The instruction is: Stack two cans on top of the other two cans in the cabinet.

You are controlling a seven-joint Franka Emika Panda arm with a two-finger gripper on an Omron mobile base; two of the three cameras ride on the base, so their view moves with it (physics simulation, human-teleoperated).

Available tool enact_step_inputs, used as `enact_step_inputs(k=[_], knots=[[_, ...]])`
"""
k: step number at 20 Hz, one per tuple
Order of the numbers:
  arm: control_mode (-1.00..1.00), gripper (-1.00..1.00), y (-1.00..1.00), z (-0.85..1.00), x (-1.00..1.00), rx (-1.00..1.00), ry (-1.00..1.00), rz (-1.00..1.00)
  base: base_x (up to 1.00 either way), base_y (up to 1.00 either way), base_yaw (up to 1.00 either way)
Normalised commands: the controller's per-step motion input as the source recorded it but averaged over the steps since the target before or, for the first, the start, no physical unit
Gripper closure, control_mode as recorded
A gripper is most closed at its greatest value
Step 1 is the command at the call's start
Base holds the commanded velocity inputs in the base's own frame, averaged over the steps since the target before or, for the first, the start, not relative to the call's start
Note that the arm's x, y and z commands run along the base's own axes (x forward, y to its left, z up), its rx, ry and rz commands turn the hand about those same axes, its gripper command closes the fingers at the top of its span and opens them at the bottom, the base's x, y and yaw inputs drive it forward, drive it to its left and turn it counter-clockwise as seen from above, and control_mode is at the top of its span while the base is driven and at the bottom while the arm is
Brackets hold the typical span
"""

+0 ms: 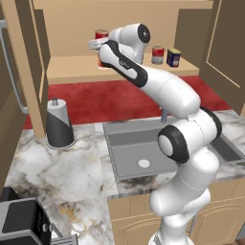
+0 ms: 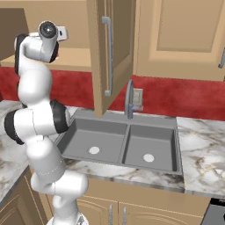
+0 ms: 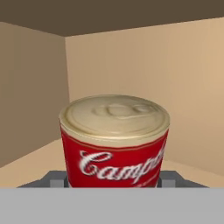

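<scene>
Where the arm reaches up into the open cabinet (image 1: 119,72), the gripper (image 3: 114,183) is clenched on a red soup can (image 3: 114,146) with a pale lid, as the hand view shows: the can stands upright between the two fingers, its white script label facing the camera, the cabinet's tan back wall and left side wall behind it.

Item: red soup can, held. In the left base view it shows as a red top (image 1: 101,34) just behind the arm's wrist, toward the left part of the shelf; whether it rests on another can or on the shelf cannot be told.

Item: red tin with white band (image 1: 157,55). Upright on the shelf, right of the arm.

Item: dark blue tin with yellow label (image 1: 173,57). Upright on the shelf, just beside the red tin, on its right, near the shelf's right end.

Item: cabinet door (image 2: 105,52). Stands open, with a long grey handle, seen in the right base view.

Item: bench (image 1: 62,167). Marbled stone, below the cabinet, with a red backsplash behind.

Item: sink (image 2: 118,143). Grey, two basins, set in the bench; a grey faucet (image 2: 128,99) stands at its far edge.

Item: paper towel holder (image 1: 59,123). Grey and white, upright on the bench, left of the sink.
</scene>
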Motion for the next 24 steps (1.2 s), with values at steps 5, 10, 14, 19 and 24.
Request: enact_step_inputs(k=[5, 10, 14, 19, 24], knots=[[-1.00, 1.00, 0.02, 0.00, 0.13, 0.00, 0.00, 0.00, 0.00, 0.00, 0.00], [-1.00, 1.00, 0.03, 0.00, 0.10, 0.00, 0.00, 0.00, 0.00, 0.00, 0.00], [-1.00, 1.00, 0.00, -0.01, 0.00, 0.00, 0.00, 0.00, 0.00, 0.00, 0.00], [-1.00, 1.00, 0.00, -0.07, -0.05, 0.00, 0.00, 0.00, 0.00, 0.00, 0.00], [-1.00, 1.00, 0.00, -0.07, -0.07, 0.00, 0.00, -0.01, 0.00, 0.00, 0.00]])
